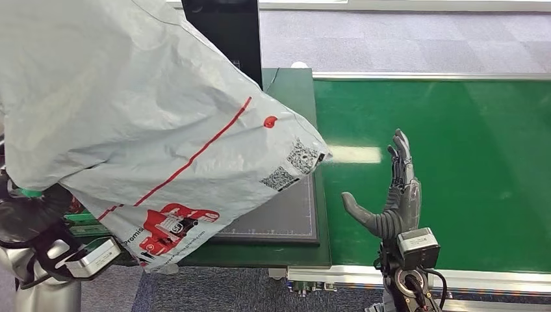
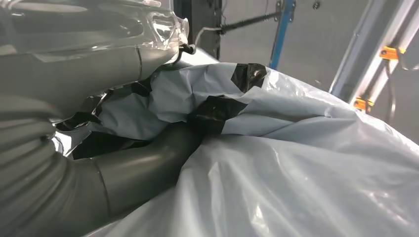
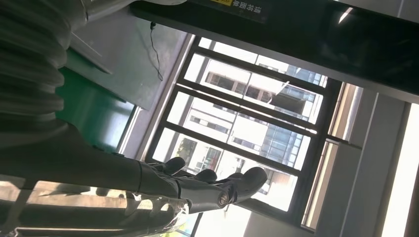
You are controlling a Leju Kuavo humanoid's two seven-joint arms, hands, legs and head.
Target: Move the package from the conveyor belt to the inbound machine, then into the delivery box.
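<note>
Head view showed my left hand (image 2: 99,163) gripping the grey mailer bag (image 1: 143,123) high, probably for scanning; right hand (image 1: 393,201) open.

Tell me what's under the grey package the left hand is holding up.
Under the grey package shows part of a dark gridded platform beside the green conveyor belt. The bag covers the platform's remainder. The left hand grips it.

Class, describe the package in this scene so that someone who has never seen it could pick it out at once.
Start at the green conveyor belt and look to the dark flat platform beside it. Above that platform hangs the package, a large crinkled grey plastic mailer bag gripped by the left robot hand. Its red diagonal line, red printed logo and black QR codes mark it out.
</note>
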